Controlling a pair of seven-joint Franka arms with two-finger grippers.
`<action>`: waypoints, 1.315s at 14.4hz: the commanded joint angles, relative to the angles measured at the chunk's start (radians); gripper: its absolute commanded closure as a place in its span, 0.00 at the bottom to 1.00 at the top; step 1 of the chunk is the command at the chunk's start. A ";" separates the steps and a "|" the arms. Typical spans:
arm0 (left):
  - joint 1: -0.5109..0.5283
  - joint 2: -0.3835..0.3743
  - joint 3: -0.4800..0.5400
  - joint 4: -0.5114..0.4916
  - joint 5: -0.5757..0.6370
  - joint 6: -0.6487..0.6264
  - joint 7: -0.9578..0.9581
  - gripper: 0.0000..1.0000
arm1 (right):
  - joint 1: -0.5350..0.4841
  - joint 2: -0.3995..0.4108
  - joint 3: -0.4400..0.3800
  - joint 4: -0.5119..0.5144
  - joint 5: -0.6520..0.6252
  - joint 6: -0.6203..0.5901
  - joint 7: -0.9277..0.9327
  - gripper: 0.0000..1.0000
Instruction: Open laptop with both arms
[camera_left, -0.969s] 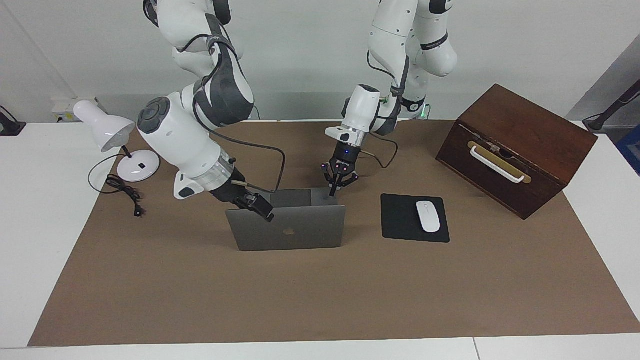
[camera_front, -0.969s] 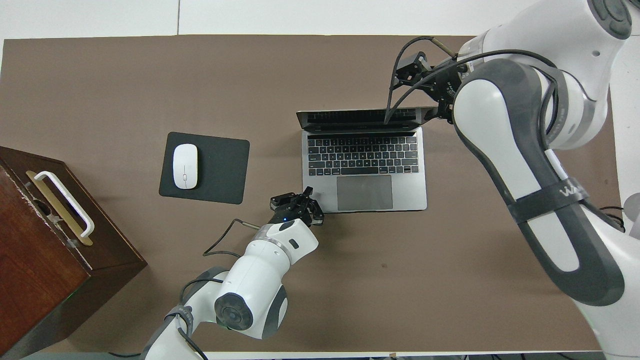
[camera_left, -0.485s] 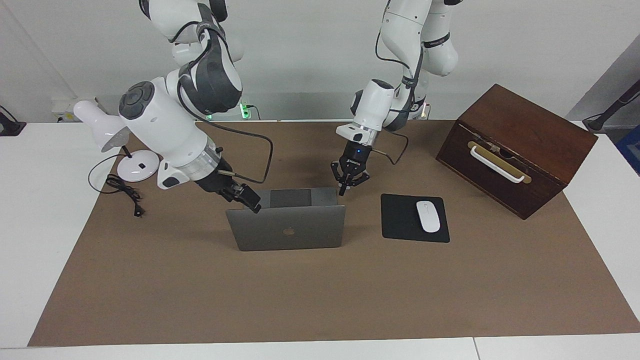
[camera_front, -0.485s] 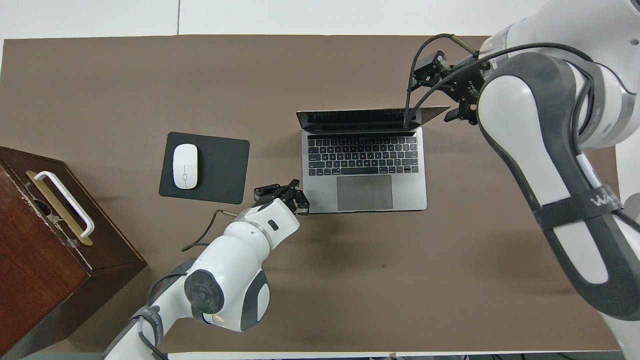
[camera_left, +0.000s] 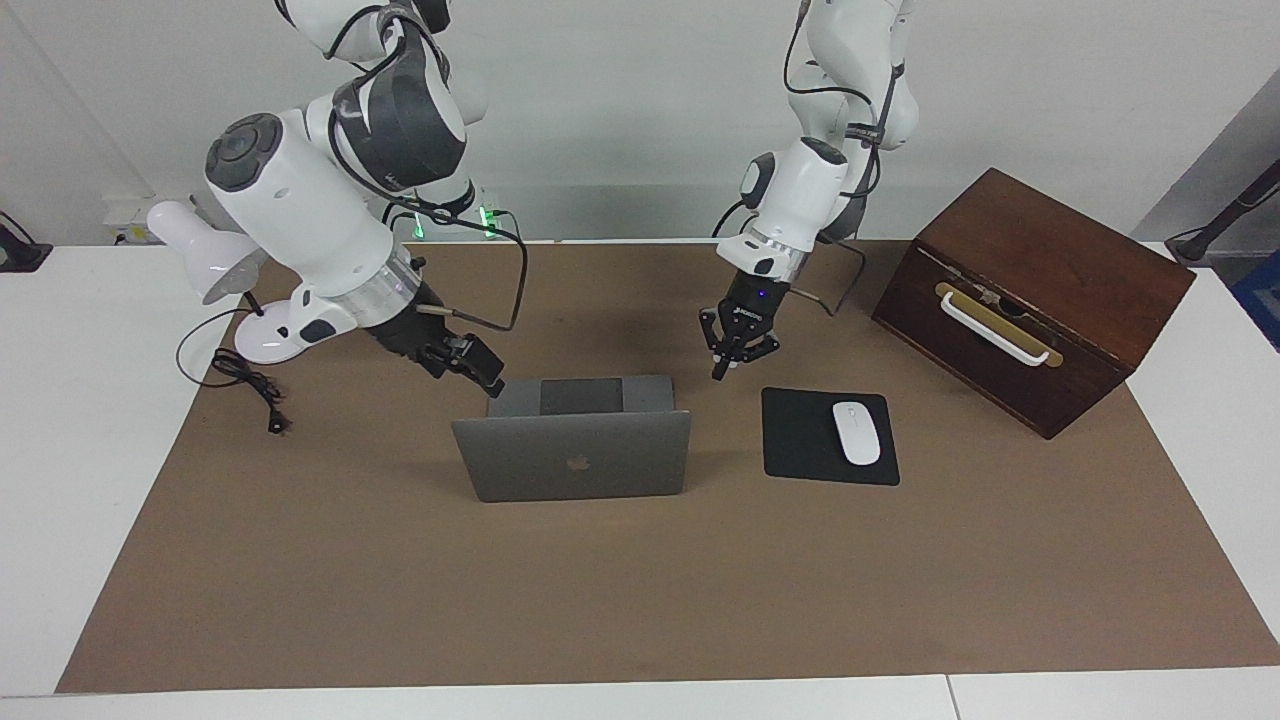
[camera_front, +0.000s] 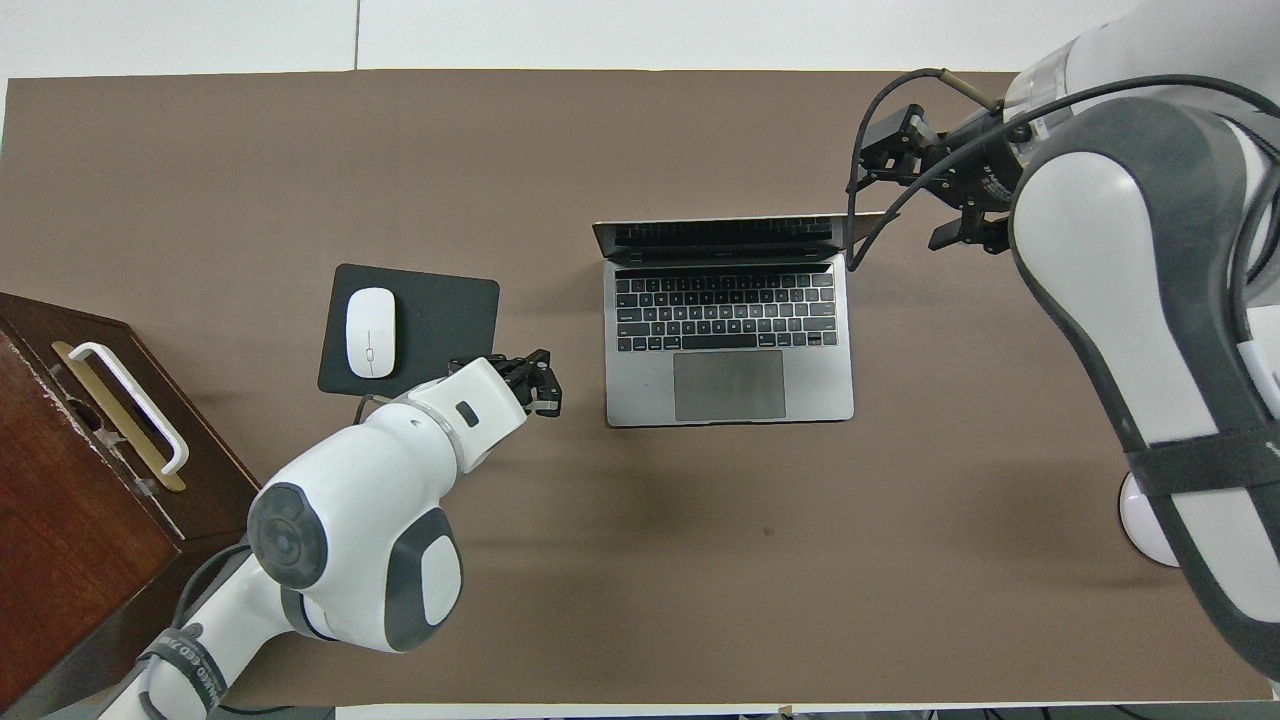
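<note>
In the facing view the laptop (camera_left: 572, 455) stands open near the middle of the brown mat (camera_left: 640, 600) that covers the worktop (camera_left: 70, 480), its lid upright with the dark logo turned away from the robots and its base lying flat on the robots' side of the lid. The left end effector (camera_left: 722, 372) hangs in the air over the mat between the laptop and the black mouse pad (camera_left: 800, 440), its fingertips pressed together and holding nothing. The right end effector (camera_left: 485, 380) is raised just off the lid's corner at the right arm's end, clear of the laptop and carrying nothing; its fingers are parted wide. A white mouse (camera_left: 856, 432) lies on the pad, a wooden box (camera_left: 1040, 290) sits toward the left arm's end, and a white desk lamp (camera_left: 235, 290) toward the right arm's end. In the overhead view the laptop (camera_front: 728, 320) shows keyboard and trackpad, the left end effector (camera_front: 545, 385) is over the mat beside the mouse pad (camera_front: 440, 340), and the right end effector (camera_front: 900, 175) is over the mat by the lid's corner.
</note>
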 joint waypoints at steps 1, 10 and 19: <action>0.115 -0.069 -0.003 0.063 0.106 -0.238 0.037 1.00 | -0.030 -0.020 0.002 0.002 -0.032 -0.059 -0.077 0.00; 0.358 -0.146 -0.005 0.489 0.370 -1.007 0.049 1.00 | -0.083 -0.172 0.002 -0.001 -0.276 -0.191 -0.507 0.00; 0.510 -0.150 0.000 0.632 0.499 -1.278 0.167 1.00 | -0.188 -0.338 0.003 -0.168 -0.404 -0.197 -0.664 0.00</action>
